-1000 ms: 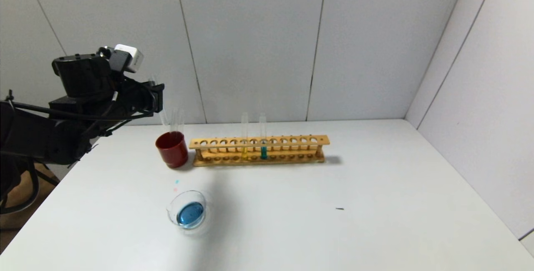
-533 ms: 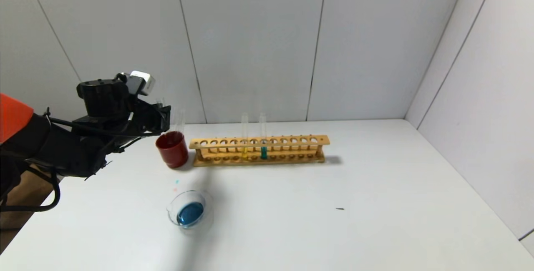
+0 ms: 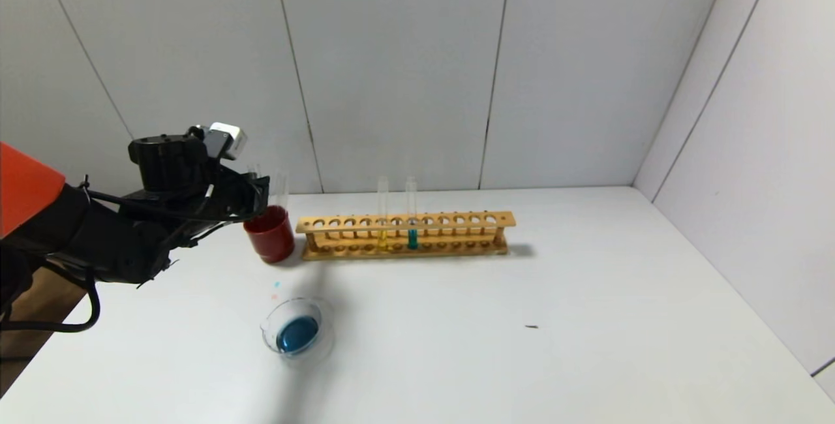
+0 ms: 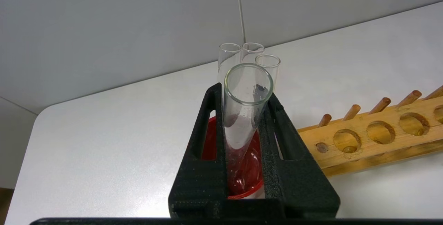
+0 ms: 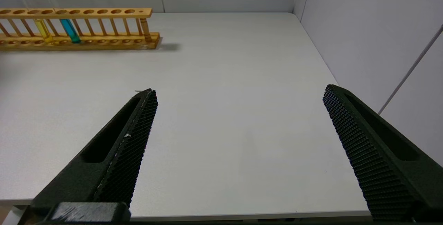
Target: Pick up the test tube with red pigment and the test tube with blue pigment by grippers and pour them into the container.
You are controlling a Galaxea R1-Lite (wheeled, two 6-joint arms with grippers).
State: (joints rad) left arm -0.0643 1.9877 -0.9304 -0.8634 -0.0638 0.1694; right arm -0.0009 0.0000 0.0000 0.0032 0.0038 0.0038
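My left gripper (image 3: 259, 193) (image 4: 244, 93) is shut on a clear glass test tube (image 4: 242, 121) with no liquid showing in it. The tube stands nearly upright, its lower end down inside the dark red cup (image 3: 269, 236) (image 4: 254, 188). Three more empty tubes (image 4: 252, 47) lean in that cup behind it. The container (image 3: 269, 334), a low glass dish, holds blue liquid and sits on the table in front of the cup. No tube holding red pigment is in view. My right gripper (image 5: 239, 90) hangs open over bare table on the right.
A wooden rack (image 3: 404, 222) (image 4: 373, 138) (image 5: 79, 39) stands just right of the cup, with a yellow-liquid tube (image 3: 382, 215) and a teal-liquid tube (image 3: 411, 215) in it. Small coloured spots (image 3: 276, 290) mark the table. Walls close the back and right.
My left arm has come down toward the red cup, lowering the held tube into it. Dish, rack and cup have stayed put.
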